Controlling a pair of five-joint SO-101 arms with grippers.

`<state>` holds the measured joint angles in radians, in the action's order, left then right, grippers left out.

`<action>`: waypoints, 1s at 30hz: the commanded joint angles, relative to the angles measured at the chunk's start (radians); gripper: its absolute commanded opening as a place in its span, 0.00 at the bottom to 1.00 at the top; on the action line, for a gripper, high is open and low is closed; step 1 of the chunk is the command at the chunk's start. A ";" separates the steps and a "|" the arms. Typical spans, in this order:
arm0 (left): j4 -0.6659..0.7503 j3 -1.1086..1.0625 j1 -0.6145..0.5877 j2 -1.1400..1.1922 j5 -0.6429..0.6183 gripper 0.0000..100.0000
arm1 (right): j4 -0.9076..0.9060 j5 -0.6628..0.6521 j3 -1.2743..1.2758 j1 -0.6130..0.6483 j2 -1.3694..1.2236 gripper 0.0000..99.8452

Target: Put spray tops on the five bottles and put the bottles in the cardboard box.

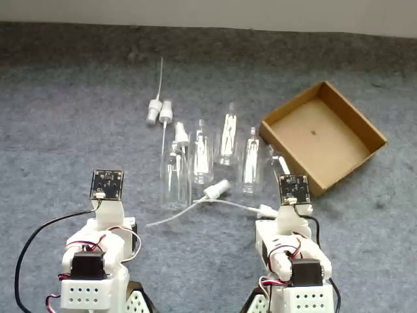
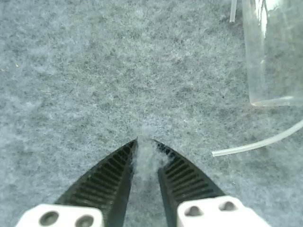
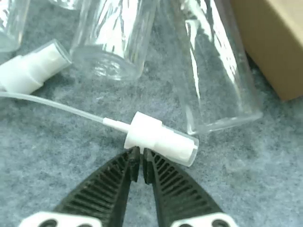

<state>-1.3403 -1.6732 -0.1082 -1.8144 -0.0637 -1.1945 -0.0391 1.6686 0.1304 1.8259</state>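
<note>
Bottles: lying side by side mid-table, long axes running away from the arms, necks at the far end.
Spray top: lies crosswise, tube trailing toward the left arm.
Right gripper: closed, empty, tips just short of that top.
Left gripper: jaws a crack apart, empty, over bare table.
Box: open-topped, turned cornerwise, just right of the bottles.

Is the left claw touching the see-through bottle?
Apart. In the left wrist view, bare grey carpet lies between the left gripper and the bottle.
</note>
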 commanded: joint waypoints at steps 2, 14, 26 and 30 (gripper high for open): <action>-0.003 -0.022 0.021 -0.005 0.006 0.00 | 0.105 0.003 0.116 -0.035 0.012 0.01; -0.003 -0.022 0.021 -0.005 0.006 0.00 | 0.197 -0.546 0.114 -0.251 0.012 0.01; -0.003 -0.022 0.021 -0.005 0.006 0.00 | -0.087 -0.552 -0.117 -0.202 0.012 0.01; -0.003 -0.022 0.021 -0.005 0.006 0.00 | -0.090 -0.555 -0.217 -0.196 0.001 0.01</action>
<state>-1.3403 -1.6732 -0.1082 -1.8144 -0.0637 -1.2774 -0.5838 1.5689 -0.0798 1.8274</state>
